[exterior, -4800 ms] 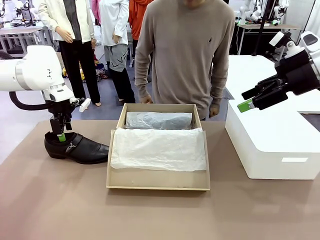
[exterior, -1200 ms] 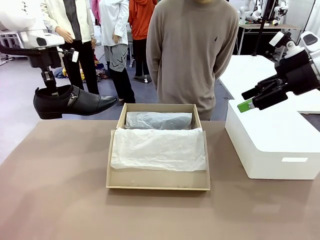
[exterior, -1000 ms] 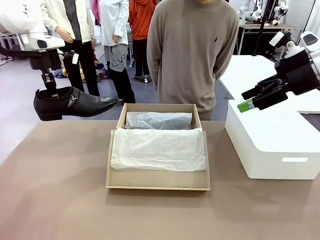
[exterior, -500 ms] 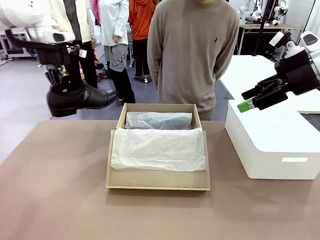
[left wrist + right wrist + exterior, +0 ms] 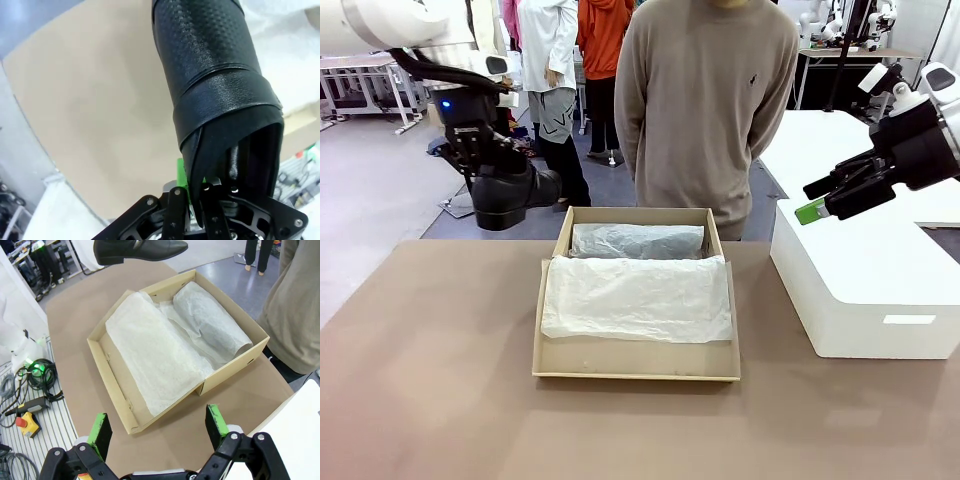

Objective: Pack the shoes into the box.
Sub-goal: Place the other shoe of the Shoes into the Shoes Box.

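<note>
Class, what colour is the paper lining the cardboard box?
White tissue paper; clearest in right wrist view.

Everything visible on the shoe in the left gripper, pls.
The shoe is black leather, glossy on the upper, pebbled on the vamp, with a low block heel. It hangs in the air over the table, just left of the box, toe toward the box, about level. Only the left gripper touches it, shut on the heel rim.
</note>
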You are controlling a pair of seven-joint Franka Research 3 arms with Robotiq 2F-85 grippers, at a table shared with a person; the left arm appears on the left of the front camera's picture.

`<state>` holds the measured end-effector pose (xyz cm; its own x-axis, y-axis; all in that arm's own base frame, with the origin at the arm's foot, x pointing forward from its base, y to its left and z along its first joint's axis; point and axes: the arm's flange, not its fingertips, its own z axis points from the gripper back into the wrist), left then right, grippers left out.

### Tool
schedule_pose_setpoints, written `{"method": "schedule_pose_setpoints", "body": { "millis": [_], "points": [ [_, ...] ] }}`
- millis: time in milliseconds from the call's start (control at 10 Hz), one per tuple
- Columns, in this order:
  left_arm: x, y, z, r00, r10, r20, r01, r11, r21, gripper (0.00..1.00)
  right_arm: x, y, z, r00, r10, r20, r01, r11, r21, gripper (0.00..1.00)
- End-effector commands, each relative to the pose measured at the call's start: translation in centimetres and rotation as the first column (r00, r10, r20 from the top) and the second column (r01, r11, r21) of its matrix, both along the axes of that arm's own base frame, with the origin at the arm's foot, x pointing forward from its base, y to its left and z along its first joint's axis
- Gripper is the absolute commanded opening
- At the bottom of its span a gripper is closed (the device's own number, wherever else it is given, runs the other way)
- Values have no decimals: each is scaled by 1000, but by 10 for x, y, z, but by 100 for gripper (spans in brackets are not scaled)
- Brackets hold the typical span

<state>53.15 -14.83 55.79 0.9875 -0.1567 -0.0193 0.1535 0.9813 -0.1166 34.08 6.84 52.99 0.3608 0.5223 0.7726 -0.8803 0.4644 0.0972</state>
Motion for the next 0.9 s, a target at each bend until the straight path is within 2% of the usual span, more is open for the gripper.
{"method": "schedule_pose_setpoints", "body": {
  "millis": [0,100,600,700,800],
  "points": [
    [-14,-7,1,997,40,71,-41,999,6,0,3,1,-2,999,18,27,-19,999,28,100],
    [0,0,0,1000,0,0,0,1000,0,0,3,1,-2,999,18,27,-19,999,28,100],
    [0,0,0,1000,0,0,0,1000,0,0,3,1,-2,999,18,27,-19,999,28,100],
    [-1,-4,-8,1000,17,-4,-17,1000,4,0,3,1,-2,999,18,27,-19,999,28,100],
    [-5,-20,-1,978,208,22,-209,978,19,0,3,1,-2,999,18,27,-19,999,28,100]
  ]
}}
